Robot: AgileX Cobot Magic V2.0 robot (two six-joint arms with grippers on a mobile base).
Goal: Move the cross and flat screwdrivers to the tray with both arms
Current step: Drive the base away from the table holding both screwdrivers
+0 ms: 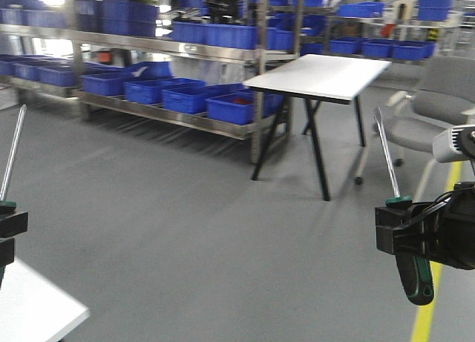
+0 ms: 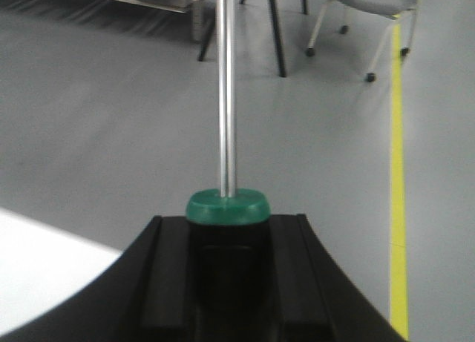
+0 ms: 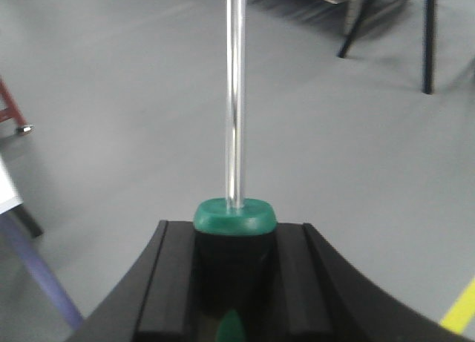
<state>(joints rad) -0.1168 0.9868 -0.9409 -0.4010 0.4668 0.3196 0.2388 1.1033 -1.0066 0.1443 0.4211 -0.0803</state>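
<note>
Each arm holds one screwdriver upright, high above the grey floor. At the left edge of the front view my left gripper (image 1: 9, 222) is shut on the handle of a screwdriver (image 1: 12, 153) whose steel shaft points up. Seen from the left wrist, the green collar of that screwdriver (image 2: 227, 205) sits between the black fingers (image 2: 167, 275). At the right my right gripper (image 1: 401, 234) is shut on the other screwdriver (image 1: 389, 160), its black-and-green handle hanging below the fingers. In the right wrist view that screwdriver (image 3: 235, 214) is clamped the same way. The tray is out of view.
A white table corner (image 1: 33, 308) lies low at the left. Farther off stand a white black-legged table (image 1: 319, 76), metal shelves with blue bins (image 1: 193, 97) and a grey chair (image 1: 438, 108). A yellow floor line (image 1: 438, 283) runs at the right.
</note>
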